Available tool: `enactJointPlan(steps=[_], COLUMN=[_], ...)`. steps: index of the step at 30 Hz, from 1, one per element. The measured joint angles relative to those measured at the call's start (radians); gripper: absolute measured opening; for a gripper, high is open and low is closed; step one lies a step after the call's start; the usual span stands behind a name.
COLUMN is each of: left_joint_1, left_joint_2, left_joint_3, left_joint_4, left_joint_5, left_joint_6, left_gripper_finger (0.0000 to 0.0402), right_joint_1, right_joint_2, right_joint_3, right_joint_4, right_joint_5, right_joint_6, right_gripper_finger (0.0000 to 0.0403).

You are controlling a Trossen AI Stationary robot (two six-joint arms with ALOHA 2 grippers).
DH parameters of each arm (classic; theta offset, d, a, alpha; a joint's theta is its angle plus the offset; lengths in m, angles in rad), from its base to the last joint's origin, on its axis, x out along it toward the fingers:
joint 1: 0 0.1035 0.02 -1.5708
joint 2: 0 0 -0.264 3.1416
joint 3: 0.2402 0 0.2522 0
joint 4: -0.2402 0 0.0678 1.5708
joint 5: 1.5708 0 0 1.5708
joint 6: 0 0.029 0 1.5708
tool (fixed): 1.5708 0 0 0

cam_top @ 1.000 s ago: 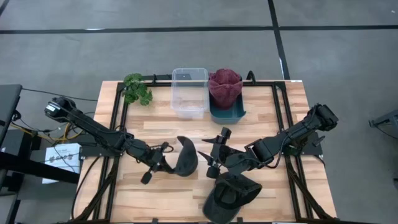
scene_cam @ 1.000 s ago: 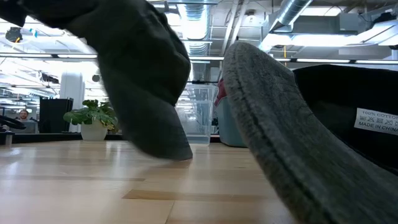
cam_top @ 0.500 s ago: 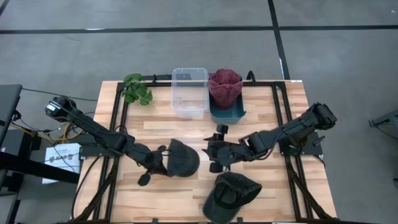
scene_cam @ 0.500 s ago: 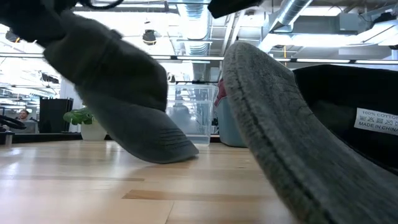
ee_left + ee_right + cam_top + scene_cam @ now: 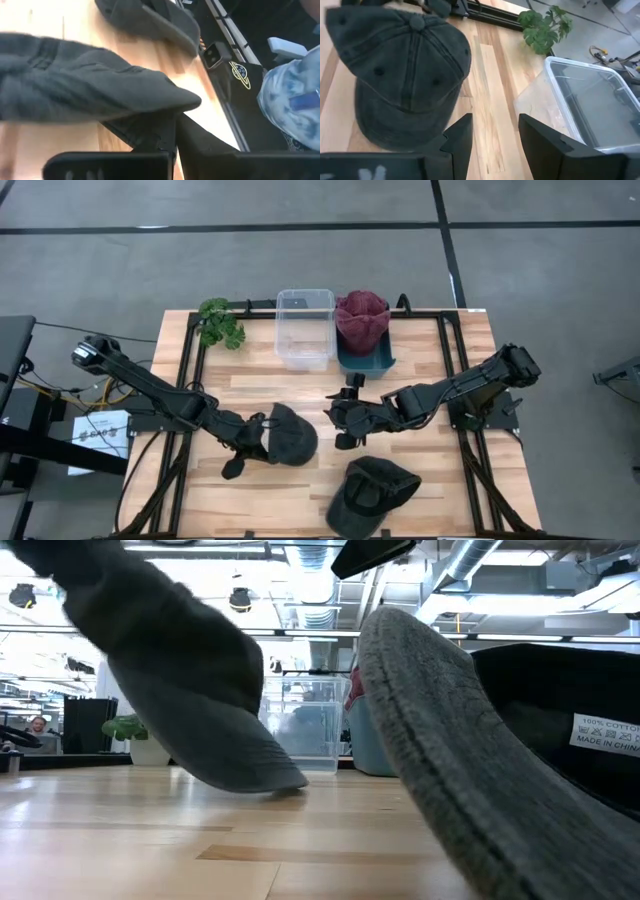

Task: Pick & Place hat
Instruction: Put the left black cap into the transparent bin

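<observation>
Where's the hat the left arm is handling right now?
In the high view the dark cap sits left of table centre, held at the left end effector, with the right end effector just beside it and the clear bin behind.

I'm reading a white label (image 5: pixel 606 733) inside the near cap (image 5: pixel 470 760) in the low view: "100% COTTON", "MADE IN CHINA", both readable in full.
</observation>
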Motion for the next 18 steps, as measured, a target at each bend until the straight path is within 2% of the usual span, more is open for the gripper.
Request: enactJointPlan(steps=[6, 13, 18], left_joint_1=[0.000, 0.000, -0.001], left_joint_2=[-0.054, -0.110, -0.142], left_joint_3=[0.182, 0.358, 0.415], left_joint_4=[-0.271, -0.530, -0.600], left_joint_5=[0.001, 0.005, 0.034], left_joint_6=[0.005, -0.080, -0.149], left_gripper_finger=[0.0006, 0.0006, 0.0006], right_joint_1=[0.003, -0.002, -0.042], right_joint_2=[0.000, 0.000, 0.000], right_joint_3=[0.000, 0.000, 0.000], right_joint_4=[0.010, 0.089, 0.201], right_joint_5=[0.000, -0.009, -0.167], right_joint_6=[-0.095, -0.284, -0.394], right_gripper_finger=[0.0141, 0.0130, 0.0122])
